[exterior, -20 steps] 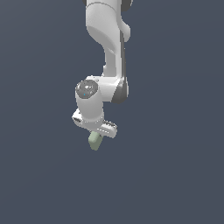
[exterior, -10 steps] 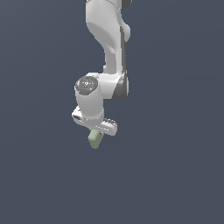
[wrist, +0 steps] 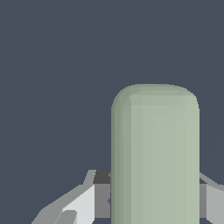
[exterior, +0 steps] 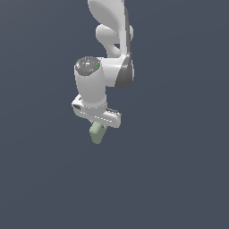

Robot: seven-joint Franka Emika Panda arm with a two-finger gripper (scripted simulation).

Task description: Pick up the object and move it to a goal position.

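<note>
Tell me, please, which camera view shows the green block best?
The wrist view: the green block fills much of it, between the fingers. The exterior view shows it small, hanging below the gripper.

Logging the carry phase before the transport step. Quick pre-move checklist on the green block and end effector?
1. Green block in the end effector: ok, it hangs below the white gripper bar, clamped at its upper end.
2. Fingers on both sides of the block: ok, wrist view shows a finger at each flank.
3. Block clear of any surface: ok, only plain background around it.
4. Block aligned with the end effector: cannot tell, it looks slightly tilted in the exterior view.
5. Goal position visible: not ok, no marker in either view.
</note>
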